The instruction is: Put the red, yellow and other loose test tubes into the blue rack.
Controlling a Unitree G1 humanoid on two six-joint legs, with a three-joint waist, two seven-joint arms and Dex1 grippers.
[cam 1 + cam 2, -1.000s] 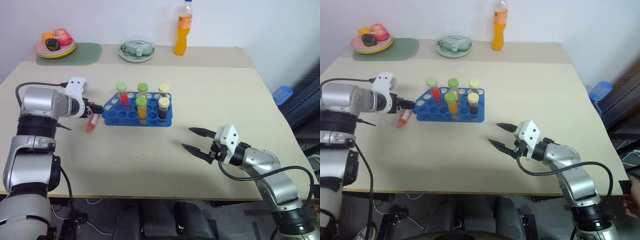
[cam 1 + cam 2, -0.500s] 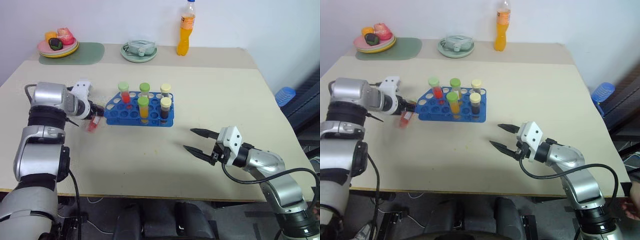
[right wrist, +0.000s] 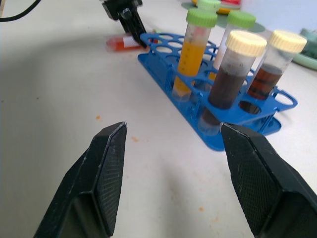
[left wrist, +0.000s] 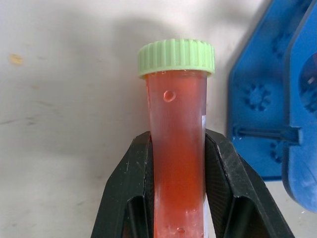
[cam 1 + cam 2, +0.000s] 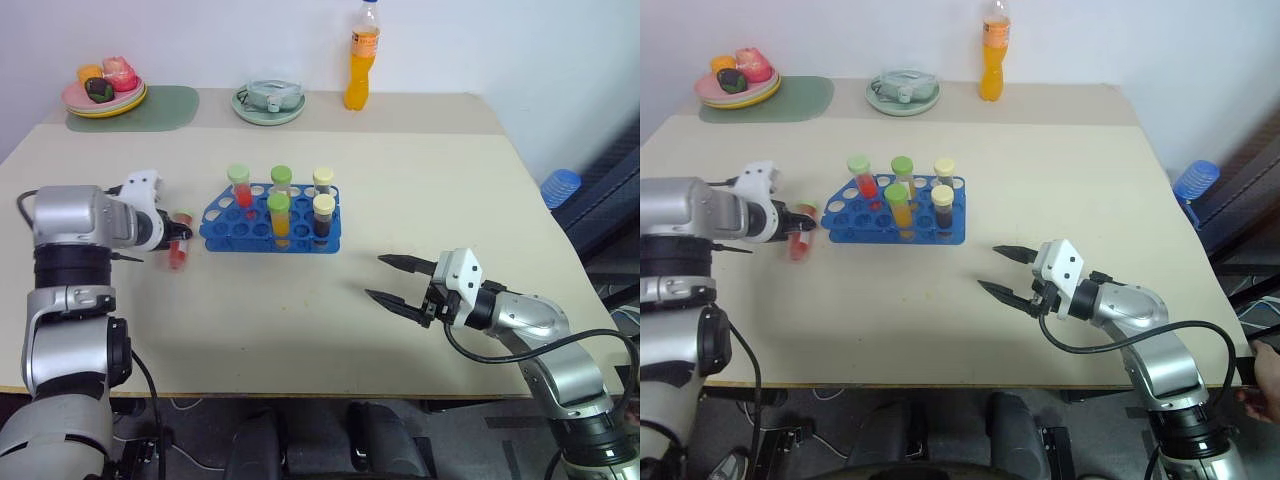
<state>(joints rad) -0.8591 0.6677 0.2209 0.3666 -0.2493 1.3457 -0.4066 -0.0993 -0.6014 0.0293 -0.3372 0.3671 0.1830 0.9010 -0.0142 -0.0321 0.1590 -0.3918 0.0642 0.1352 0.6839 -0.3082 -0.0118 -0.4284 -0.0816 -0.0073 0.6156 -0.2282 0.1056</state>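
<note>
A red test tube [image 4: 177, 124] with a green cap sits between the black fingers [image 4: 130, 188] of my left gripper [image 5: 181, 236], which is shut on it just left of the blue rack [image 5: 222, 216]. The tube [image 5: 178, 248] stays low over the table, cap toward the back of the table. Several capped tubes stand upright in the rack, among them an orange-yellow one [image 3: 190, 59] and a dark brown one [image 3: 225, 84]. My right gripper [image 5: 384, 279] hovers open and empty near the table's front right, pointing at the rack.
Along the back edge stand a tall orange drink bottle [image 5: 364, 55], a pale green dish [image 5: 268, 103] and a plate of toy food [image 5: 102, 92] on a green mat [image 5: 165, 106]. A blue object [image 5: 560, 185] lies off the table's right side.
My left gripper has closed on the red tube, which lay loose by its open fingers before, and has drawn slightly left, away from the rack. The right arm has kept still.
</note>
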